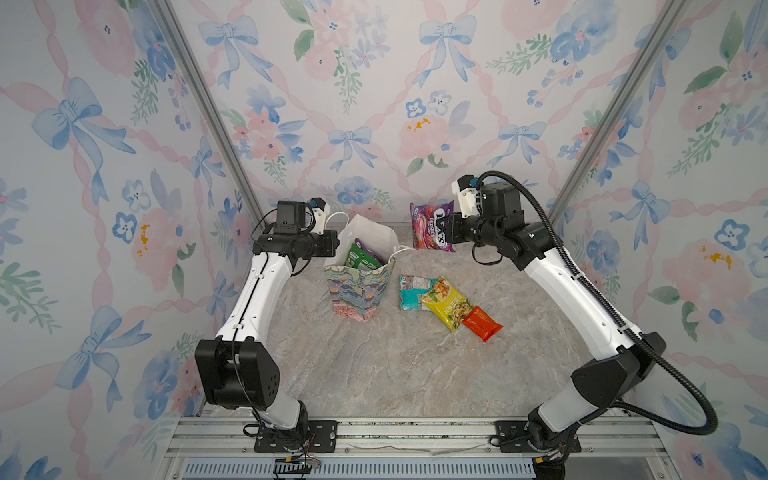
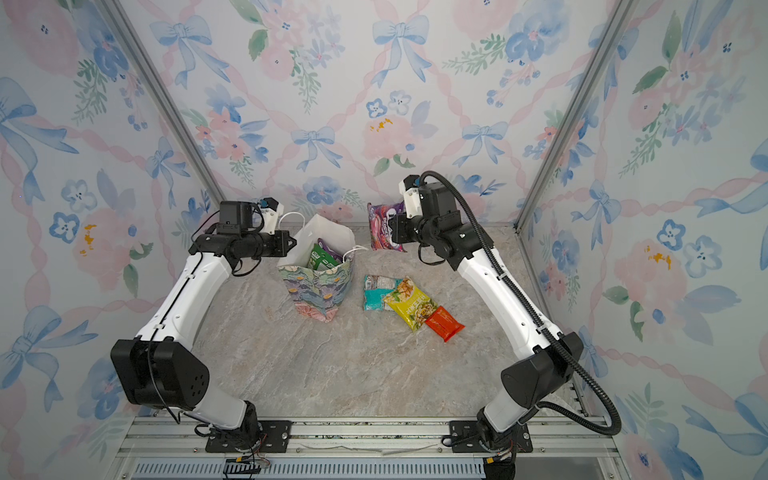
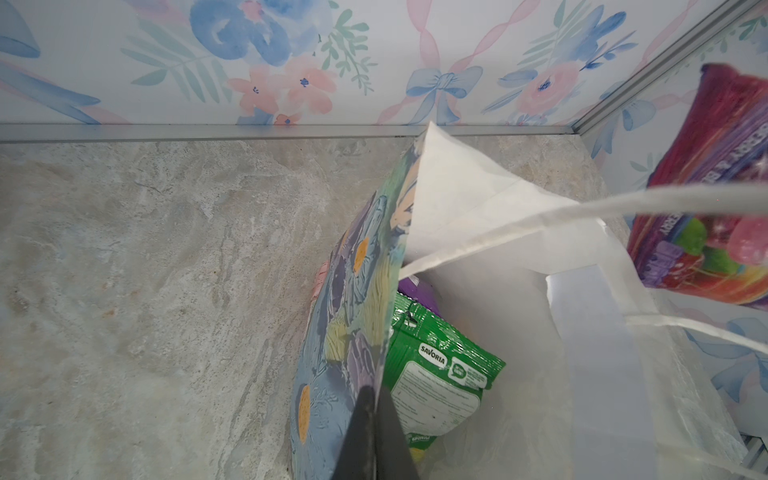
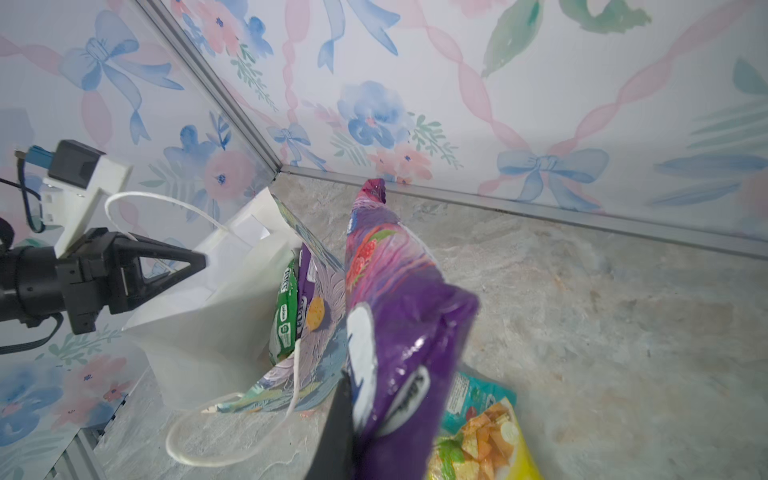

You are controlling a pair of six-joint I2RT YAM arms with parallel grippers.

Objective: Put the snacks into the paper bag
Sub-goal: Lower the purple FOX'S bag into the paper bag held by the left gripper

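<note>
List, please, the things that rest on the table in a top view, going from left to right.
paper bag → teal packet → yellow packet → red-orange packet

We list, on the table [image 1: 374,374]:
- bag [image 1: 361,291], upright, back left of centre, its left wall between the left fingers [image 3: 361,440].
- In it: Savoria packet [image 3: 436,374], another packet [image 3: 419,291] behind.
- Right of and behind the bag, off the table: berries packet [image 1: 430,226], in the right fingers [image 4: 338,419].
- Right of the bag, lying flat: flat packet [image 1: 411,293], chips packet [image 1: 446,303] overlapping its right edge, small packet [image 1: 482,323] touching the chips packet's right end.
</note>
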